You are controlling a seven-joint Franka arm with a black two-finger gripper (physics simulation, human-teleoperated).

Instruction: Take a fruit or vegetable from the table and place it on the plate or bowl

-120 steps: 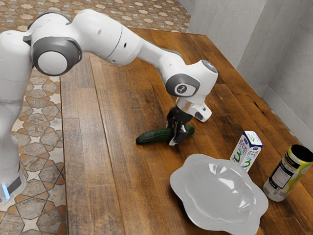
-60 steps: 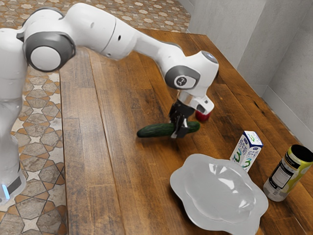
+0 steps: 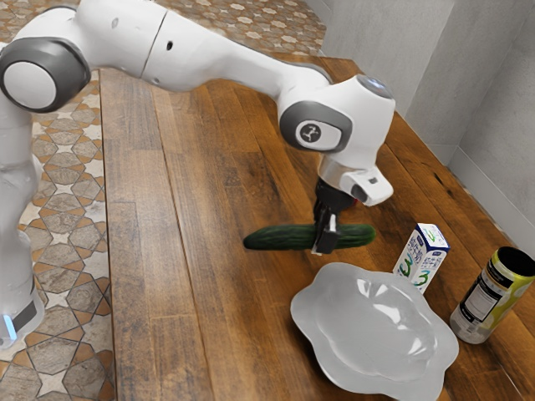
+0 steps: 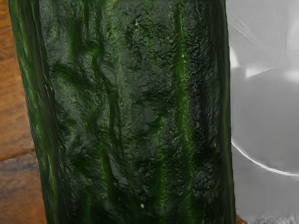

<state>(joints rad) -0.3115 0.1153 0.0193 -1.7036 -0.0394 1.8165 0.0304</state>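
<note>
**Cucumber in the grip, held just short of the plate**

Your gripper (image 3: 324,234) is clamped across the cucumber (image 3: 280,238) with one black finger on each side. It grips nearer the end that points to the exterior view's right. The cucumber hangs roughly level, raised off the wooden table (image 3: 184,251), and sits just beside the rim of the translucent, scallop-edged plate (image 3: 311,313).

A milk carton (image 3: 422,255) stands upright close to the plate's edge, toward the exterior view's right. A jar (image 3: 493,294) with a black lid stands farther that way, apart from the carton.

In your wrist view, the cucumber's (image 4: 131,112) dark, ridged skin lies directly under the hand. It has the plate (image 4: 266,116) on one side and the table's (image 4: 14,121) wood on the other.
</note>
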